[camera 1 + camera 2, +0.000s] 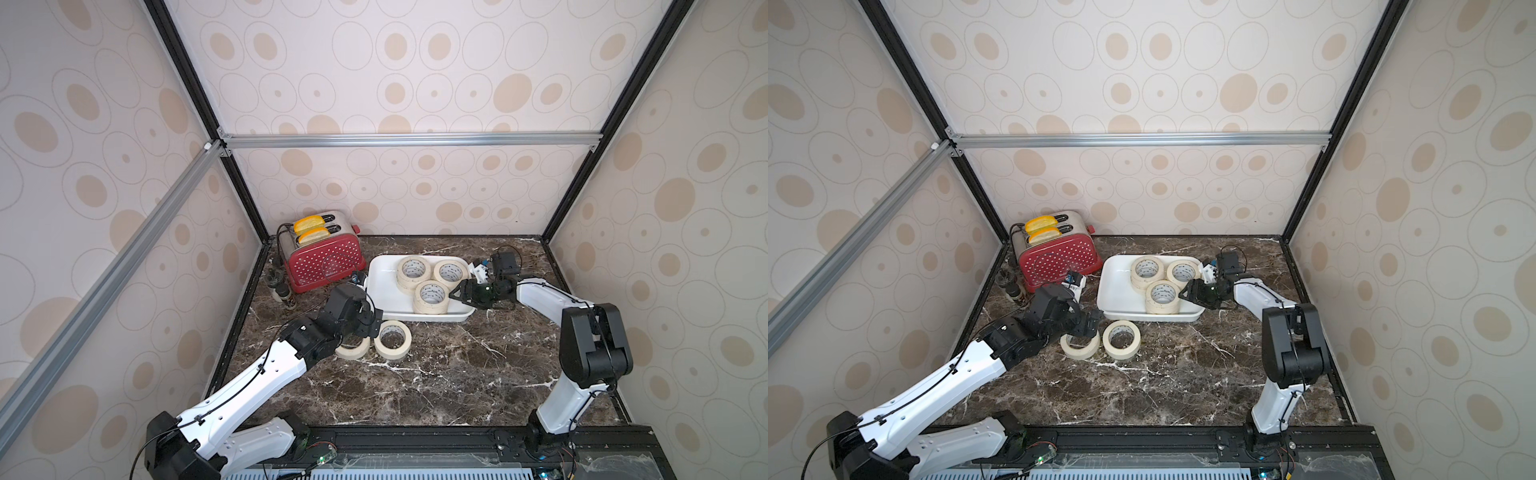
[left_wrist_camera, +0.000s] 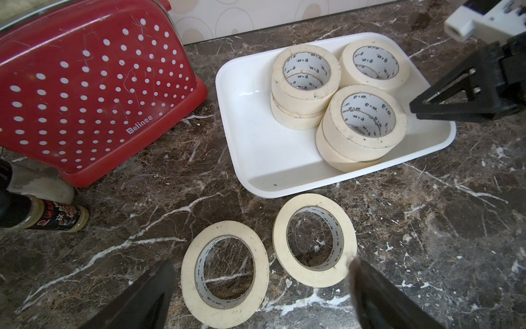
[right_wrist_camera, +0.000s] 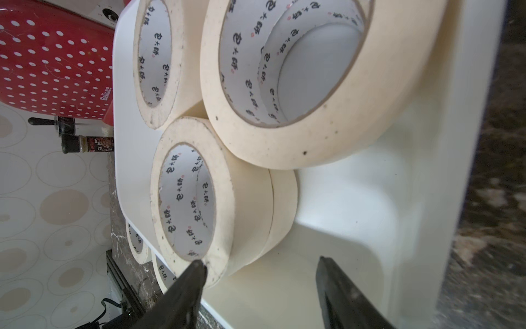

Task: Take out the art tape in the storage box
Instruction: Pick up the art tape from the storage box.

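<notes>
Right now my left gripper [image 2: 262, 263] hangs with its jaws spread wide and nothing between them, high over the marble table [image 1: 457, 374], left of centre in both top views. Below it 2 rolls of art tape lie flat on the table, just beside each other, holes facing straight up: the covered roll [image 1: 352, 351] sits half under my wrist and the clear roll [image 1: 392, 338] sits right of it.

The storage box [image 1: 382, 291] rests at the centre of the frame, right of the red toaster [image 1: 322, 266], its long axis running roughly left to right. Inside it, toward its right half, stand 3 stacks of tape, every roll's axis upright: the back stack [image 1: 413, 270], the right stack [image 1: 451, 272] and the front stack [image 1: 432, 297]. The back and front stacks are 2 rolls high.

My right gripper [image 3: 260, 262] reaches in from the right of the frame, pointing left at the front stack. Its jaws stand apart, clamped on nothing: 1 fingertip [image 3: 196, 270] meets the upper roll's top rim, the other hangs over bare box floor.
</notes>
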### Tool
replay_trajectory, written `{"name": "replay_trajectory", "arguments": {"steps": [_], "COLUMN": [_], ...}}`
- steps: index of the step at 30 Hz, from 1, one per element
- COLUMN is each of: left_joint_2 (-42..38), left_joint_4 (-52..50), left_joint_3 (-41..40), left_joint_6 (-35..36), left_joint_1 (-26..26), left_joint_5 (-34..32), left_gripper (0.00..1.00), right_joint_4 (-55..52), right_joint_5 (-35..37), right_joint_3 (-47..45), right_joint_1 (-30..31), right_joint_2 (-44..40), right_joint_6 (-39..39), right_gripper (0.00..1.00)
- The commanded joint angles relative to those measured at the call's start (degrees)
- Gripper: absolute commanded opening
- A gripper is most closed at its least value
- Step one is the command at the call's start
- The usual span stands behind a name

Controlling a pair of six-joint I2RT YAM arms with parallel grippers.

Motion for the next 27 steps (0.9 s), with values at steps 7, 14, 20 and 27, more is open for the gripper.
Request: {"name": "replay_trajectory", "arguments": {"steps": [7, 14, 20, 27], "left_joint_2": [-0.67, 0.73, 0.93, 1.65], "left_joint_4": [-1.14, -1.05, -0.96, -0.96], "left_joint_3": [-0.49, -0.23, -0.49, -0.49], "left_joint_6": [1.27, 1.41, 1.27, 1.27], "left_joint_1": [-0.42, -0.42, -0.42, -0.42], "left_joint_5": [-0.11, 0.08, -0.18, -0.1], "left_gripper": [0.99, 0.99, 0.99, 0.99], "right_joint_4": [2.34, 0.98, -0.93, -3.17], "right_joint_5": [-1.87, -0.09, 2.97, 4.53], "right_joint_3": [4.2, 5.78, 6.76, 7.73], "right_joint_1": [0.35, 3.76, 4.31, 4.51], "right_joint_2": [4.62, 6.04, 6.65, 6.92], "right_joint_6": [2.7, 2.24, 1.1, -0.05], "right_gripper": [0.64, 0.62, 0.54, 0.44]}}
